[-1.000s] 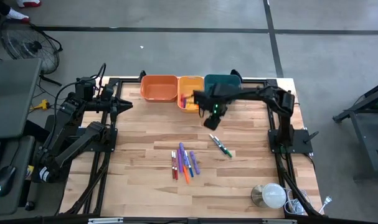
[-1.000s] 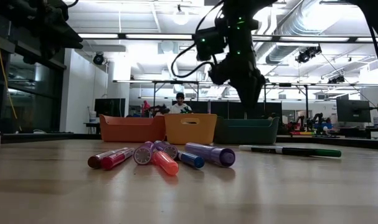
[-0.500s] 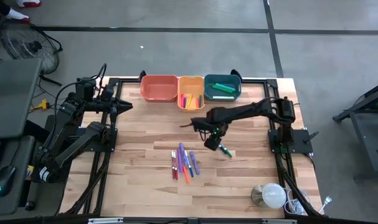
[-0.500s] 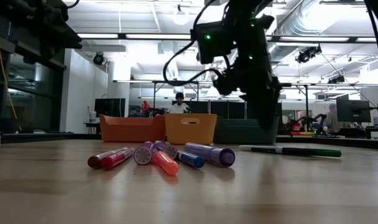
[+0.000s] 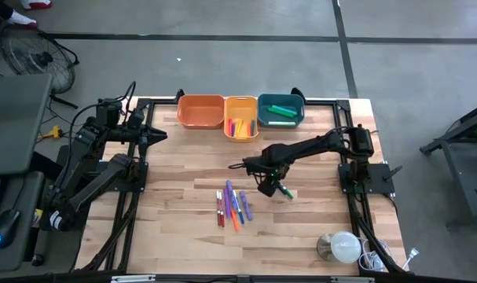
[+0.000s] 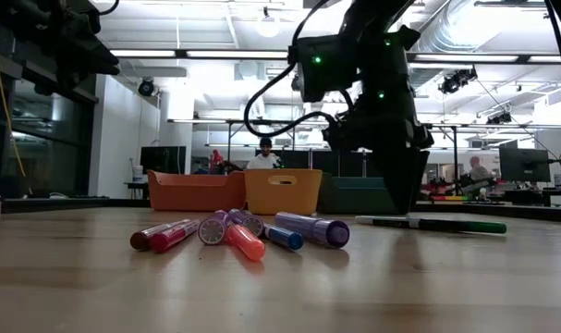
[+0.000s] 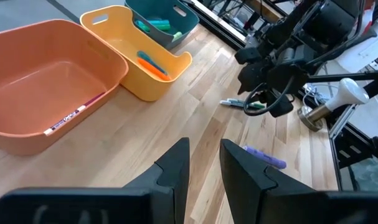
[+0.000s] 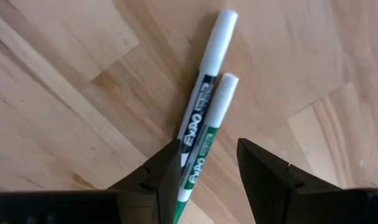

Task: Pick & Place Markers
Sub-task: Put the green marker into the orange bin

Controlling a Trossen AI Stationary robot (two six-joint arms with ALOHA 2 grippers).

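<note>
Two white-bodied markers, one black-labelled [image 8: 204, 81] and one green-labelled [image 8: 207, 124], lie side by side flat on the wooden table [image 5: 183, 228]; they also show as markers [image 6: 432, 224] in the low view. My right gripper [image 8: 207, 149] points down, open, low over them with a finger at each side; touch does not show. A bunch of coloured markers [image 5: 232, 206] lies nearer the front. My left gripper [image 7: 204, 162] waits open at the far left, holding nothing.
Orange bin [image 5: 200, 112], yellow bin [image 5: 240, 118] and teal bin [image 5: 280, 110] stand in a row at the far edge, each with markers inside. A white-domed object [image 5: 344, 248] sits at the near right corner. A person [image 6: 266, 153] shows far behind.
My right gripper has come from beside the bins toward the table's near edge and sunk down over the two white markers, rolling its wrist on the way. Its fingers have kept the same gap. The markers have not moved.
</note>
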